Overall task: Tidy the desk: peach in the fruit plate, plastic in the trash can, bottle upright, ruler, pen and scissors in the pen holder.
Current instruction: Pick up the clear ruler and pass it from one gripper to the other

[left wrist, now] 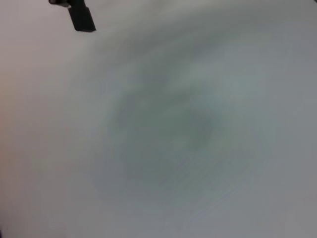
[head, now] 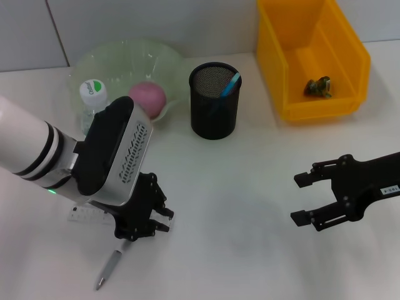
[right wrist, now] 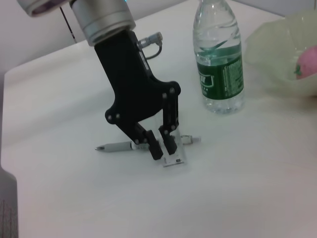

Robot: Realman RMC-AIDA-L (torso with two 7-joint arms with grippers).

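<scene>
Overhead, from the head view, I read the left gripper (head: 145,219) lowered to the white table (head: 237,187), directly over the pen (head: 107,270) and the ruler (head: 84,216). The pen's silver tip extends toward the near edge; the ruler shows beside the arm. The water bottle (head: 94,100) stands upright next to the green fruit plate (head: 125,59), which holds the peach (head: 148,99). The black mesh pen holder (head: 215,100) stands just right of the plate with a blue item inside. The yellow trash bin (head: 312,59) contains a small crumpled item (head: 318,87). The right gripper (head: 312,199) hovers over bare table, jaws apart and empty.

Left wrist view: only blurred table surface is legible, plus a dark object at one corner.

Right wrist view: the left gripper (right wrist: 159,145) has its jaws nearly together at the pen (right wrist: 119,146), where it lies across the ruler (right wrist: 174,157). I cannot tell whether they grip it. The bottle (right wrist: 218,59) stands just behind.
</scene>
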